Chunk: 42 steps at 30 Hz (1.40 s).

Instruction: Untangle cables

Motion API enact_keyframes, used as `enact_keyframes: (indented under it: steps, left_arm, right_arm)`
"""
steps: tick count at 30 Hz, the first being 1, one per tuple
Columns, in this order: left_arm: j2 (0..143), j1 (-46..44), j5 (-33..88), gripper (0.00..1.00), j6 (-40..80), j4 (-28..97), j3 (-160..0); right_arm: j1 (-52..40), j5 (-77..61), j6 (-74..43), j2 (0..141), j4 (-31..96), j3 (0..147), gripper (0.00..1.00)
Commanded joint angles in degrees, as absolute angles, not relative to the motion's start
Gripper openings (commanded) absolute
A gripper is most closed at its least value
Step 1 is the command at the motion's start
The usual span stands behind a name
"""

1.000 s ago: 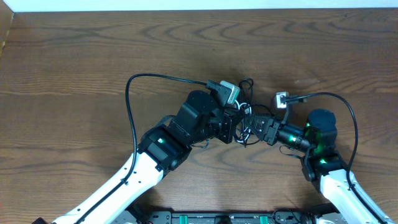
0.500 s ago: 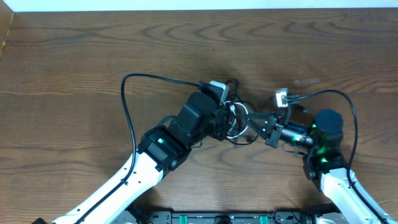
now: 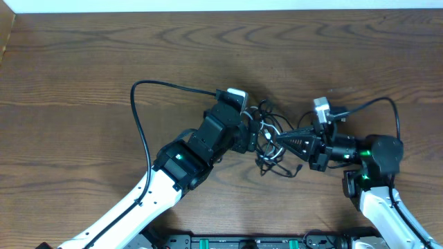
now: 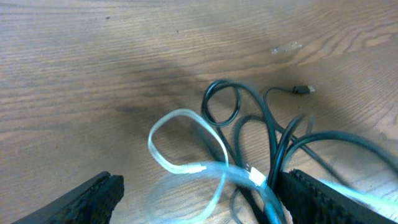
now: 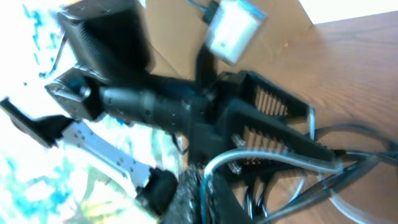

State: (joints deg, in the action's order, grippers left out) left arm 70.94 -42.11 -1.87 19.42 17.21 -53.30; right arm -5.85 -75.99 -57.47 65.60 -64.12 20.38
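Cables (image 3: 271,146), black with one white loop (image 4: 180,146), are hanging tangled above the centre of the wooden table (image 3: 83,69). The left gripper (image 4: 199,182) is hanging wide open over the tangle's 9 o'clock side, while the right gripper (image 3: 277,140) is pinching a strand from 3 o'clock.

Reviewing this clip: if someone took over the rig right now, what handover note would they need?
Left end effector: open, fingers spread either side of the cables, gripping nothing.
Right end effector: appears shut on a strand of them; its wrist view is blurred.
Cables: held up between the arms. The white cable is looped among the black ones, and one small plug is free.
Done: nothing separated yet.
Left: pull every cord apart.
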Motion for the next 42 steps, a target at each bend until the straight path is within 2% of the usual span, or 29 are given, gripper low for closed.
enact_keyframes:
  steps: [1, 5, 11, 22, 36, 42]
  left_arm:
    - [71.96, -41.8, -4.01, 0.86, 18.9, 19.29, -54.33]
    - [74.39, -41.82, -1.69, 0.86, 18.92, 20.43, -54.33]
    - [78.39, -41.85, -1.54, 0.86, 18.9, 20.51, -54.33]
    - [82.76, -41.85, -2.04, 0.86, 18.9, 20.53, -54.33]
    - [82.96, -41.8, -5.72, 0.86, 18.83, 21.04, -54.33]
    - [82.96, -41.8, -15.33, 0.86, 18.83, 23.62, -54.33]
  right_arm:
    - [-5.45, -74.13, -69.71, 65.1, -72.79, 20.91, 0.01]
    - [-5.45, -72.34, -73.84, 65.1, -76.86, 20.91, 0.01]
    - [-4.8, -70.83, -73.91, 65.1, -76.99, 20.93, 0.01]
    - [1.43, -58.3, -76.18, 65.1, -77.01, 20.97, 0.01]
    - [23.07, -50.57, -69.65, 65.17, -76.84, 20.97, 0.01]
    - [32.01, -48.36, -65.43, 65.17, -66.04, 20.97, 0.01]
